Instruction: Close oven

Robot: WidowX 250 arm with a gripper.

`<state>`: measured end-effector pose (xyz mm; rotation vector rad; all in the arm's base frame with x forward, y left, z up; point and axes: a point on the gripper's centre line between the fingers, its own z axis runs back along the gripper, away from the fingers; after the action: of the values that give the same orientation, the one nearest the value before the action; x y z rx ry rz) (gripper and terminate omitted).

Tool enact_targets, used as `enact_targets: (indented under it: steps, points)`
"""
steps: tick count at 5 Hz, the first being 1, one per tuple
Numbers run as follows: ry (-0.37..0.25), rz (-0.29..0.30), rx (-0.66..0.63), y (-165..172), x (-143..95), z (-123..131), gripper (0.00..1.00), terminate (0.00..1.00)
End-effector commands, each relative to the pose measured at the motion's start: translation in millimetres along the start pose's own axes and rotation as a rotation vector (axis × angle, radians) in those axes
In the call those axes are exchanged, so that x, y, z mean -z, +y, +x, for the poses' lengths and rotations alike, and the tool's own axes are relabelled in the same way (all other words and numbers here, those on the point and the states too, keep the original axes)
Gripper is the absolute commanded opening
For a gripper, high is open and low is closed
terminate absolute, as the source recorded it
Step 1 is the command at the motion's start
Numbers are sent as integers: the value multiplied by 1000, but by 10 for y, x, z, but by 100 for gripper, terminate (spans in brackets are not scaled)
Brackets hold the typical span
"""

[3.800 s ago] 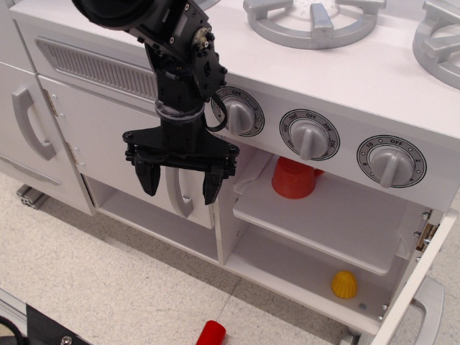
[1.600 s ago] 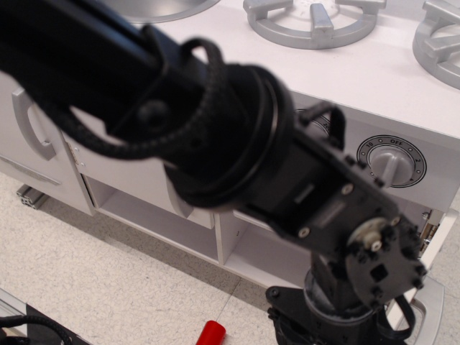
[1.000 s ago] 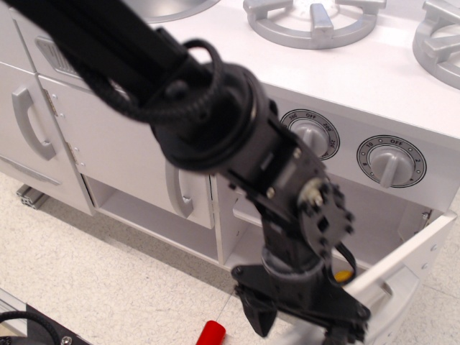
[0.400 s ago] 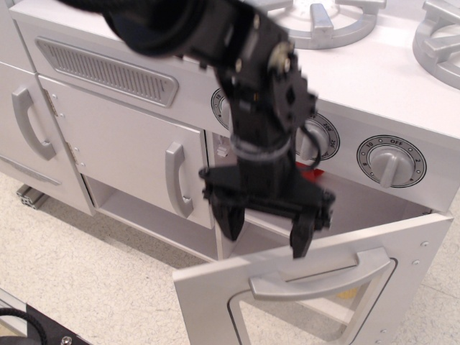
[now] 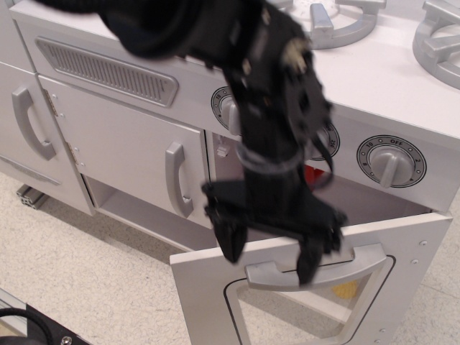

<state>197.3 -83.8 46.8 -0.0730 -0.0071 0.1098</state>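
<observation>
The oven is the white compartment under the silver knobs. Its door, white with a rounded clear window and a horizontal silver handle, stands about half open, its left edge still well away from the oven front. My black gripper hangs over the door's top edge at the handle's left half, its jaws spread wide and empty. One finger lies left of the handle, the other crosses it. A red cup shows in the gap, and a yellow item shows through the window.
Left of the oven are a plain white cupboard door with a vertical grey handle and another cupboard handle. A grey vent runs above. Stove burners sit on top. My arm hides the left knobs.
The oven door swung from wide open at the right to about half open. My gripper moved from the cupboard across to the door, and in the last moment dropped lower onto the handle.
</observation>
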Motion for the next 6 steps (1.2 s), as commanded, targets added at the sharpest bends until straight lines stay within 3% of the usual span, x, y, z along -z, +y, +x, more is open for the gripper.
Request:
enact_targets:
  steps: [1,3,6]
  points:
    - [-51,7,55,-88,314,-311,100,0]
    - [-96,32,13,96,638,-164,100,0]
    - [-176,59,-113,356,566,365,100,0]
